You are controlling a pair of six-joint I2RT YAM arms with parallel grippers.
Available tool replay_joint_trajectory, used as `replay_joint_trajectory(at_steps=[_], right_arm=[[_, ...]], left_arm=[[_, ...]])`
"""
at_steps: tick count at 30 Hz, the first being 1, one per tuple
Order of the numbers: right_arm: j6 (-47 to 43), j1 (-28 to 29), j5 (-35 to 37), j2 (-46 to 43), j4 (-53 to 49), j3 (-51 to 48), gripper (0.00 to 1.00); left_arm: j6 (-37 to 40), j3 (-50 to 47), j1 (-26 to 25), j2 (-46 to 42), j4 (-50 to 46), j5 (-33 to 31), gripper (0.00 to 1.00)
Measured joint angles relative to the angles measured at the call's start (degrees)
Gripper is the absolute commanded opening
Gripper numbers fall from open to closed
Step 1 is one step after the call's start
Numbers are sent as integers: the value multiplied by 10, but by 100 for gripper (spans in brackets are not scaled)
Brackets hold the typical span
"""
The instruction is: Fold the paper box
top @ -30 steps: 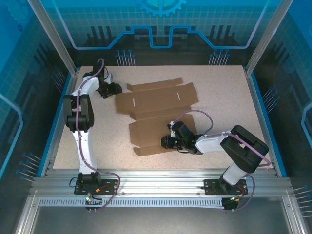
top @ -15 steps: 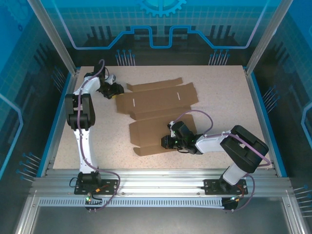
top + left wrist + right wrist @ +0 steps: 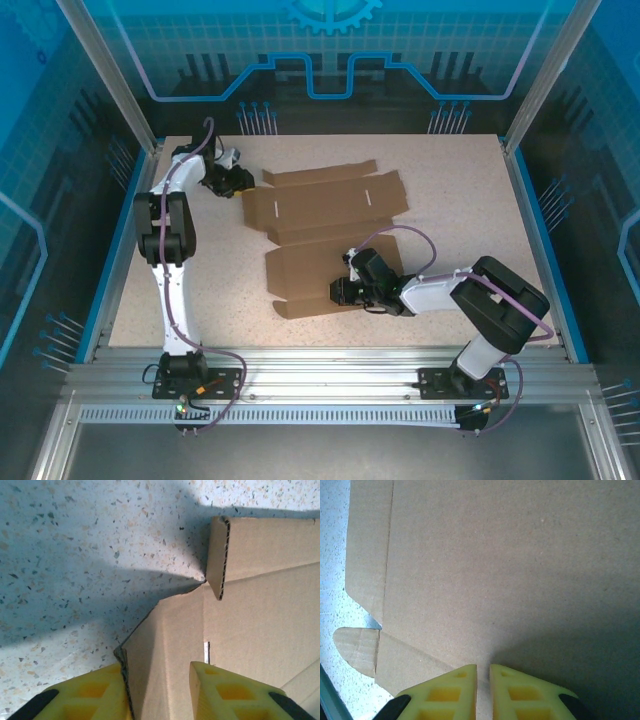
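The light, stiff paper box (image 3: 325, 205) should handle best by its raised flap, straddled by the part-open left gripper (image 3: 156, 669), while the near-closed, empty right gripper (image 3: 483, 667) rests on a panel.

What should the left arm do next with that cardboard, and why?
Probably close the left gripper on the raised flap of the paper box: the flap's edge stands between its yellow fingers, not yet pinched. The right gripper, slightly open, is down at the near panel, seemingly steadying the sheet.
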Motion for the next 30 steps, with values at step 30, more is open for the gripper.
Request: replay_joint_trajectory(at_steps=[30], right_arm=[[-24,0,-24,2,4,0,16]], left_arm=[[4,-113,-20,-49,124,6,4]])
